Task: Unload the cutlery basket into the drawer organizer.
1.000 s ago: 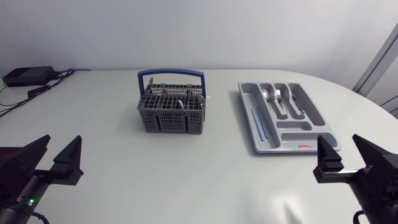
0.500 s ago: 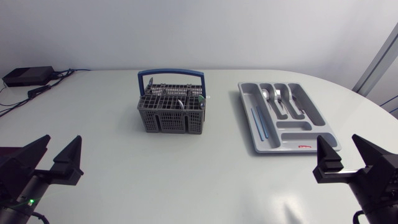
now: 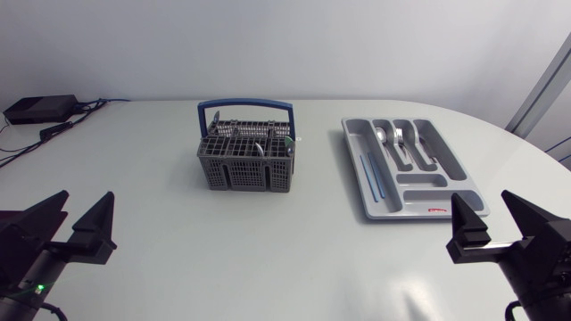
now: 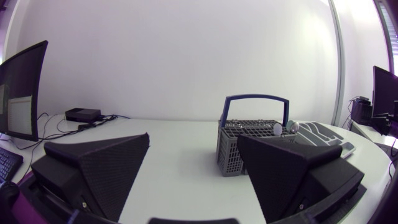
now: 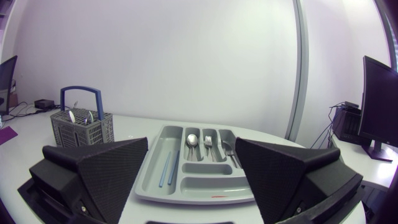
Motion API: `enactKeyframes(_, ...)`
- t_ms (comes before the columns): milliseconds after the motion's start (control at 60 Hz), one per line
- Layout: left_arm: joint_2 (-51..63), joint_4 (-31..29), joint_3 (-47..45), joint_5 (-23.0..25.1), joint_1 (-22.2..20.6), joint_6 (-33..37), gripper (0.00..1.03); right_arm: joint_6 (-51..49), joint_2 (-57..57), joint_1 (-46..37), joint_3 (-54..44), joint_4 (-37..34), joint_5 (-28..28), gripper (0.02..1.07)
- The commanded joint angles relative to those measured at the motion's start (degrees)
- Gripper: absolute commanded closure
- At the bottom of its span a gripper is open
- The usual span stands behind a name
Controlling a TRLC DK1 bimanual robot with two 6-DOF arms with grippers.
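Head view: left arm and right arm both run out at the lower edge, so only the last link and the gripper of each show. Cutlery basket: contents mostly hidden behind the grid walls; the few tips above the rim are too small to name. Drawer organizer: two thin blue sticks in the long compartment, kind cannot tell. Left wrist view: one finger of the left gripper covers much of the basket's lower wall and most of the organizer. Right wrist view: one finger of the right gripper covers one long side of the organizer.
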Motion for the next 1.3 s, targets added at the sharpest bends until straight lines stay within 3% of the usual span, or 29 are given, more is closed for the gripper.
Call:
enactKeyframes(0, 0.0, -0.6, 3.4, -0.1, -0.2, 1.2, 0.05, -1.0, 0.2, 1.3, 2.7, 0.1, 0.9, 0.06)
enactKeyframes(183, 5.7, -1.4, 8.2, 0.0, -0.9, 2.0, 0.08, -1.0, 4.7, 2.8, 5.6, 0.8, 1.7, 0.06)
enactKeyframes(667, 39.9, -5.6, 28.2, -1.6, -10.7, 2.9, 0.12, -0.3, 25.3, 7.3, 16.7, 1.6, 3.7, 0.07)
enactKeyframes(933, 59.0, -8.0, 39.9, -7.2, -15.6, 13.4, 0.18, -0.4, 36.1, 9.1, 24.3, -6.1, 4.2, 0.07)
enactKeyframes(1050, 63.4, -7.9, 42.1, -11.2, -20.0, 19.1, 0.19, -1.1, 40.9, 9.2, 27.2, -9.1, 4.0, 0.07)
enactKeyframes(1167, 66.3, -8.0, 43.8, -11.4, -22.3, 24.0, 0.17, -2.8, 42.7, 9.8, 28.0, -9.9, 3.5, 0.07)
enactKeyframes(1283, 72.1, -14.1, 48.9, -10.2, -24.4, 24.8, 0.14, -5.6, 44.8, 11.2, 28.9, -11.3, 3.6, 0.07)
